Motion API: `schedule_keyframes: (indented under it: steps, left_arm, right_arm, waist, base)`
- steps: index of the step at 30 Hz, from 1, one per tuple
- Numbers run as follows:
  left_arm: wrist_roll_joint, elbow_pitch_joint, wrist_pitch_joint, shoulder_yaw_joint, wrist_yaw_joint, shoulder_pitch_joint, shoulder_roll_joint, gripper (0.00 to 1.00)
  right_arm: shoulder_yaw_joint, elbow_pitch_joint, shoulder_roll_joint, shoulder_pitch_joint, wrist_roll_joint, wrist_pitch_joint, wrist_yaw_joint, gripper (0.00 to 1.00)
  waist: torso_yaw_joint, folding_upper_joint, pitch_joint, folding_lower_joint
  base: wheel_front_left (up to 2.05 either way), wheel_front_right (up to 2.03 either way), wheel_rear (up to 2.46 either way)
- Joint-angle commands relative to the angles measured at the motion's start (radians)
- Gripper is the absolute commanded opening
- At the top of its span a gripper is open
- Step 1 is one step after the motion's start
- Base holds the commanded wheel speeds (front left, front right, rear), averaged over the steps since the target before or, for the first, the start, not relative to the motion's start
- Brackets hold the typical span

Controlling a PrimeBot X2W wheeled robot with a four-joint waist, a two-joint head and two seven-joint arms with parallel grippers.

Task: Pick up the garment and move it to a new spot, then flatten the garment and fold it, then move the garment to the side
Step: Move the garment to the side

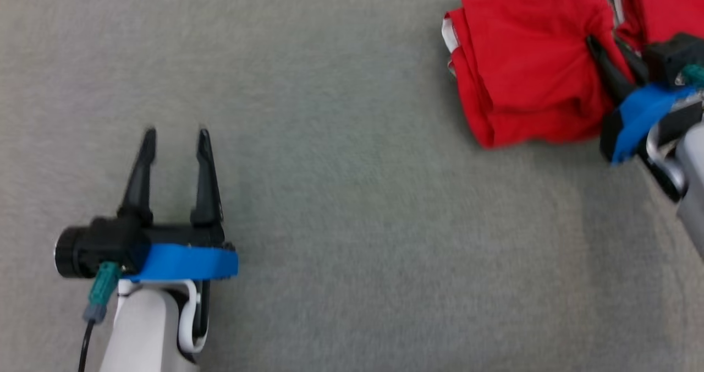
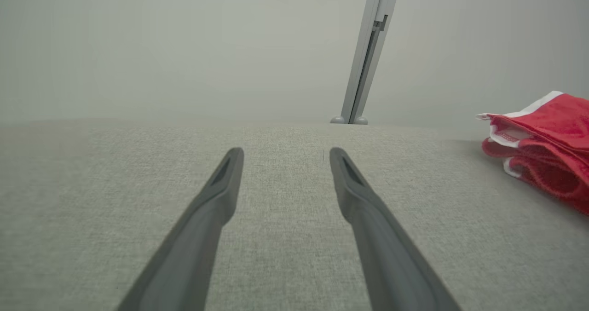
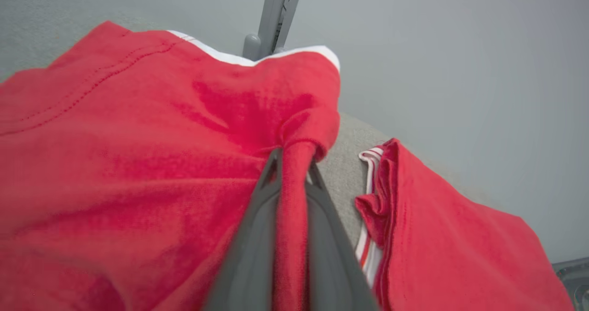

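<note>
One folded red garment (image 1: 522, 69) lies at two o'clock of the head view, a second beside it at the upper right corner, on a grey cloth-covered surface (image 1: 352, 240), with white trim along its edges. At three o'clock the right gripper (image 1: 605, 47) is clamped on a pinched ridge of the red cloth, which runs up between its fingers in the right wrist view. At eight o'clock the left gripper (image 1: 176, 135) hovers over bare surface, fingers spread wide, gripping nothing, well apart from the garments

Soft even light, slight motion blur
</note>
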Motion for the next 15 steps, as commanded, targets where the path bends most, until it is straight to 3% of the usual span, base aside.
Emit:
schedule_keyframes:
  steps: [1, 8, 15]
  left_arm:
    - [0.010, -0.012, -0.002, 0.007, -0.001, -0.025, 0.009, 1.00]
    - [0.038, -0.070, -0.002, 0.011, -0.005, -0.056, 0.046, 1.00]
    - [0.053, -0.142, 0.023, 0.004, -0.005, -0.079, 0.077, 1.00]
  right_arm:
    - [0.012, -0.028, -0.028, -0.027, 0.028, 0.008, 0.000, 0.00]
    - [0.048, -0.134, -0.168, -0.114, 0.149, 0.037, 0.000, 0.00]
    - [0.044, -0.165, -0.288, -0.155, 0.240, 0.051, 0.000, 0.00]
  waist:
    - [-0.025, -0.0002, 0.016, -0.0003]
    - [-0.148, -0.0002, 0.098, -0.0003]
    - [-0.226, -0.0002, 0.160, -0.0003]
  base:
    - [0.00, 0.00, 0.00]
    - [0.00, 0.00, 0.00]
    - [0.00, 0.00, 0.00]
